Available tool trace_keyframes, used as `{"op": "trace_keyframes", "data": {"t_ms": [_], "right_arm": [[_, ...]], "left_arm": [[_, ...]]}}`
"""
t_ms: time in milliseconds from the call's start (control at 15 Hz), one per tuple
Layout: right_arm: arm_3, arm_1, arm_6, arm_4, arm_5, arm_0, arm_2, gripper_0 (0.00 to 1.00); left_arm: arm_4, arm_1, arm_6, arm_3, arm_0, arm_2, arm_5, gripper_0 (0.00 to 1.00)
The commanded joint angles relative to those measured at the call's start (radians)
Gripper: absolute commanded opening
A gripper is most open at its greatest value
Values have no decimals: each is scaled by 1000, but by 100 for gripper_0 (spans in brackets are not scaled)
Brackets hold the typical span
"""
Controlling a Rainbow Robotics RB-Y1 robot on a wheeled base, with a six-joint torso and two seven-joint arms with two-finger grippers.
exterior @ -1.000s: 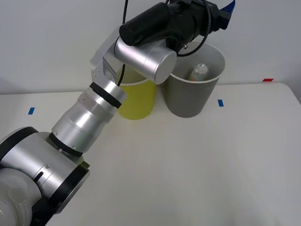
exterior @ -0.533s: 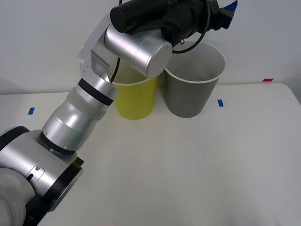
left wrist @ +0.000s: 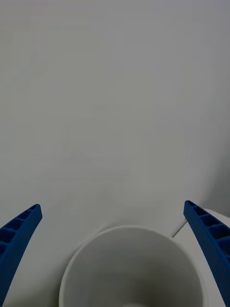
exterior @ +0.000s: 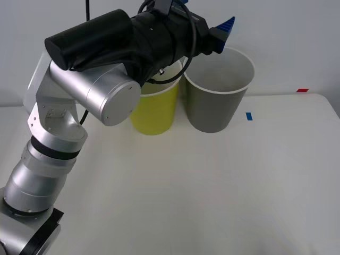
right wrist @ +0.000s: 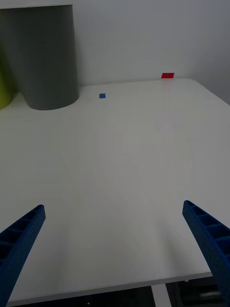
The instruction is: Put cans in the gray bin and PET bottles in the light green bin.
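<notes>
The gray bin [exterior: 218,90] stands at upper centre of the front view, touching the light green bin [exterior: 155,109] on its left; the can seen inside it a second ago is gone from sight. The left pincer [exterior: 223,27], spread wide and empty, has swung leftward above both rims. The right pincer [right wrist: 115,249] gapes wide over the white counter [exterior: 223,186], which carries blue and red tape marks [exterior: 248,116].

Left pincer [exterior: 226,26] raised high, spread wide; right pincer [right wrist: 115,249] likewise spread.
</notes>
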Motion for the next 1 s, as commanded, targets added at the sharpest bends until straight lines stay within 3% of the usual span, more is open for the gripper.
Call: {"op": "trace_keyframes", "data": {"t_ms": [67,467,1000], "right_arm": [[0,0,0,0,0,0,0,100],[0,0,0,0,0,0,0,100],[0,0,0,0,0,0,0,100]], "left_arm": [[42,87,-6,-154,142,60,6,100],[42,202,-16,-440,490,223,-5,100],[56,281,-15,-489,938,311,-382,100]]}}
